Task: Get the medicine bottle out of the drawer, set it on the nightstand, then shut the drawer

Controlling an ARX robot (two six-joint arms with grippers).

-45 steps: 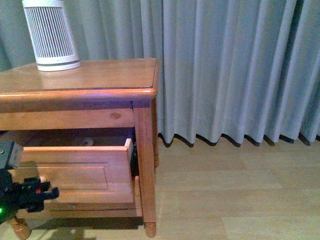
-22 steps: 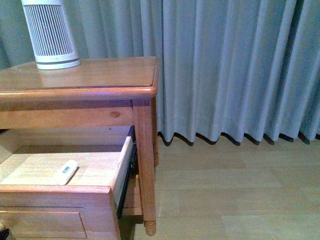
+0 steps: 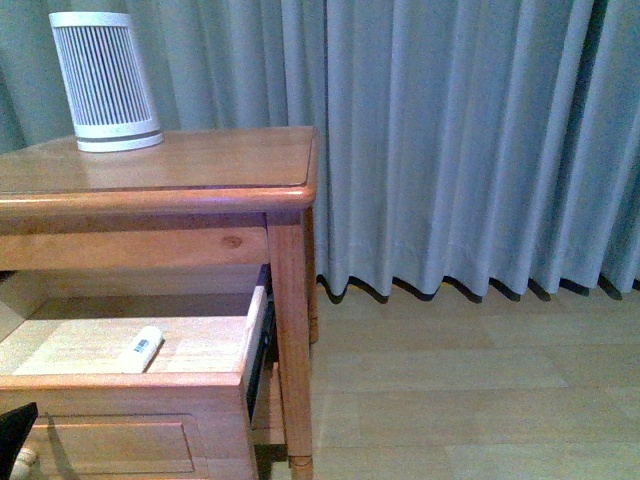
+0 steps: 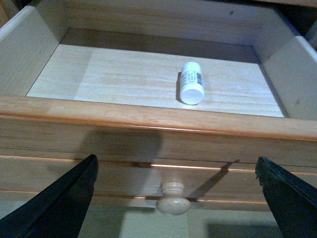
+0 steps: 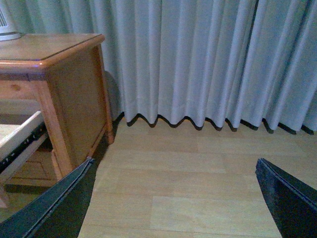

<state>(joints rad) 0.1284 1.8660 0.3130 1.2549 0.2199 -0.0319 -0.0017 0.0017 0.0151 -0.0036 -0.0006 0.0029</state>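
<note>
**Front view.** The nightstand (image 3: 200, 160) fills the left half, and a ribbed white device (image 3: 106, 82) stands on its top at about 10 o'clock. No brand name or writing shows on the device. Below the top, the drawer (image 3: 120, 382) stands open towards the camera with its pale floor exposed. The medicine bottle (image 3: 142, 349) lies on its side on that floor at about 8 o'clock, close behind the drawer's front rail. Its label carries a small dark patch that is too small to read. A grey-blue curtain (image 3: 470, 140) hangs from 12 to 3 o'clock, above a pale wood floor (image 3: 470, 390). A dark gripper finger can be made out at the bottom-left corner here.

**Left wrist view.** The left gripper (image 4: 176, 160) hangs in front of the drawer's outer face with its two dark fingers (image 4: 64, 203) spread wide and gripping nothing. The round wooden knob (image 4: 173, 197) sits between them, touched by neither. Inside the drawer the bottle lies with its white cap towards the front rail, near the rail but apart from it. Its label (image 4: 194, 78) has dark printed lines, possibly a barcode, and no words can be read.

**Right wrist view.** The right gripper (image 5: 173, 162) is also spread wide and holds nothing, over bare floor well to the side of the nightstand. The drawer's edge juts out beside the cabinet leg, and the curtain hangs behind.
</note>
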